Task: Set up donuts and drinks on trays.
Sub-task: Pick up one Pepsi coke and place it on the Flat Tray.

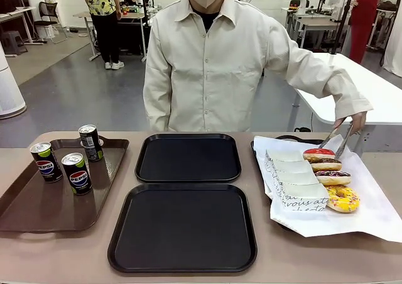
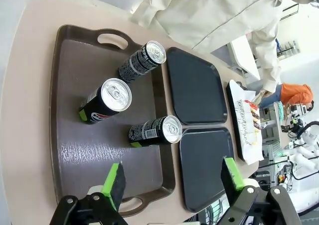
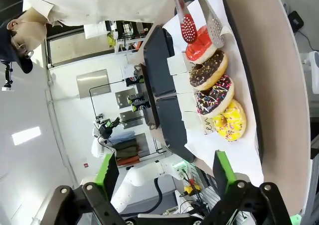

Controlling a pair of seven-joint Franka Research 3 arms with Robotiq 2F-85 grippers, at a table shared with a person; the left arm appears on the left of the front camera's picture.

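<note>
Found left gripper (image 2: 172, 179) fingers (image 2: 113, 180) spread wide over drinks (image 2: 107, 98) on brown tray (image 2: 75, 150); right gripper (image 3: 164, 168) fingers (image 3: 107, 169) likewise spread, facing donuts (image 3: 214, 83), tongs (image 3: 188, 23) astride red donut (image 3: 202, 48).

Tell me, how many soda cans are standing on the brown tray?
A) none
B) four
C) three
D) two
C: three cans stand upright on the brown tray, two nearer the robot's side and one farther back.
</note>
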